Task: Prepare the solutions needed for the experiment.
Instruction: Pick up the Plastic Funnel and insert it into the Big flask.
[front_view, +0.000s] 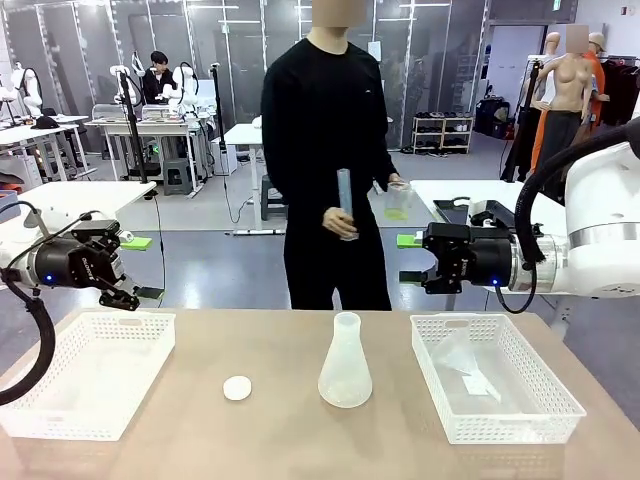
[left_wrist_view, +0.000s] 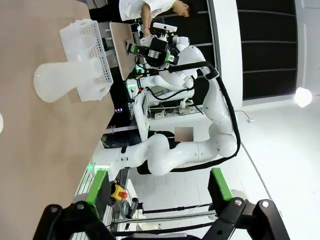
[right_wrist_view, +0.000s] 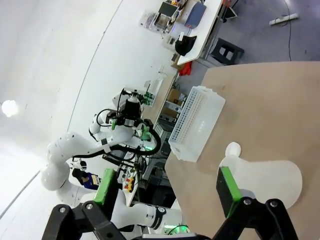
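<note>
Left hand (front_view: 142, 268): hovering, gaping wide, empty.
Right hand (front_view: 408, 258): hovering, gaping wide, empty.
Solutions (front_view: 397, 213): sitting in person's (front_view: 325, 110) beaker (front_view: 399, 191).

No text, label, brand, number or sign can be read in any of the views; whatever print there may be is too small or too blurred to make out.
</note>
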